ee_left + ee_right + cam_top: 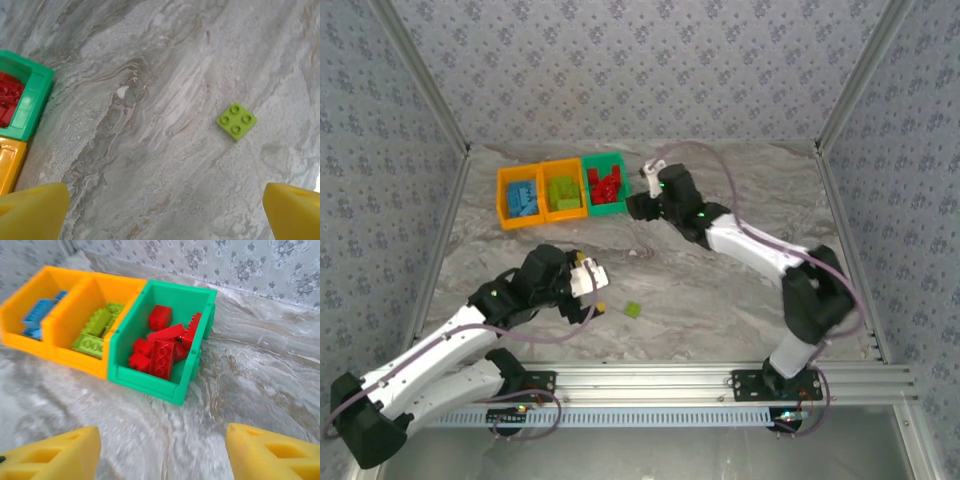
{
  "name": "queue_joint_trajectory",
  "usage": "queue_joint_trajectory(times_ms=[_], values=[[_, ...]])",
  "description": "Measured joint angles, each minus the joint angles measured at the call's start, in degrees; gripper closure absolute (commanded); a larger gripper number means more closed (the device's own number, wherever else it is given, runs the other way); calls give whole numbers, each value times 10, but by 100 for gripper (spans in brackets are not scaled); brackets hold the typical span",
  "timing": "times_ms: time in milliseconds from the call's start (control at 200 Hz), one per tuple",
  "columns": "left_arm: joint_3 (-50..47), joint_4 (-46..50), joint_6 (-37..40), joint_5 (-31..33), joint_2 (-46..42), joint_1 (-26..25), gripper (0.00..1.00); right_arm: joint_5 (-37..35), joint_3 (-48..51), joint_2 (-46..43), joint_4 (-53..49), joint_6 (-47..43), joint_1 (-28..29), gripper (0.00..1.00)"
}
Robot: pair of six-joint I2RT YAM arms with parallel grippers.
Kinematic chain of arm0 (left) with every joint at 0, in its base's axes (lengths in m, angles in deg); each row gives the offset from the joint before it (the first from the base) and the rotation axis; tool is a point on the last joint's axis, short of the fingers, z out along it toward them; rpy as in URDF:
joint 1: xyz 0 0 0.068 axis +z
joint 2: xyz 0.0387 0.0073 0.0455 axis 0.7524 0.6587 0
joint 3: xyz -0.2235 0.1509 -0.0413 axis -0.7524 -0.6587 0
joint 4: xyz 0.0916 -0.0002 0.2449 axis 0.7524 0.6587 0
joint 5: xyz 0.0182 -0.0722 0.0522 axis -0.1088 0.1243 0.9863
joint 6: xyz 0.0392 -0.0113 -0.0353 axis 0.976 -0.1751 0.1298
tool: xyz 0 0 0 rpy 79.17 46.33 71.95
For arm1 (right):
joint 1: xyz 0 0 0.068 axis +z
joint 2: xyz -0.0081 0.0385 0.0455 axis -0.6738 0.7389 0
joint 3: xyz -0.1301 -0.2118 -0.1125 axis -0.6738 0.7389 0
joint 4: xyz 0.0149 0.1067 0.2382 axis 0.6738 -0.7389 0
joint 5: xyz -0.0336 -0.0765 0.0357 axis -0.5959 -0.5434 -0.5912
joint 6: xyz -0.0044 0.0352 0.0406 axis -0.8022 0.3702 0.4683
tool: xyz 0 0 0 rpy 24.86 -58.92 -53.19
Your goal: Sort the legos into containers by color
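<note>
One lime brick [632,310] is lying loose on the table [720,300] in the overhead view, just right of the left gripper [592,285]; the containers [563,190] are sitting far left, holding sorted legos [605,186]. Left wrist: jaws standing wide, empty, the brick lying ahead-right (seemingly the last pick). Right wrist: the right gripper [162,450] is gaping empty before the green bin [165,377]. Next, the left arm needs shifting right, then descending.

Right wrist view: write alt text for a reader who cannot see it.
Three joined bins on a marbled table: green bin with red bricks, middle orange bin with lime bricks, left orange bin with blue bricks. Right gripper open in foreground.
</note>
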Motion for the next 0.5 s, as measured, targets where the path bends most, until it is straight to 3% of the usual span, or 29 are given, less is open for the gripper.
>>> queue_joint_trajectory(times_ms=[110,310,500], values=[[67,5,-104,7,32,-9,13,17,61,-115,-48,13,-4,11],[163,50,-312,44,144,-56,15,31,90,-258,-237,64,-3,0],[187,80,-436,67,281,-136,16,46,147,-364,-360,113,-4,0]])
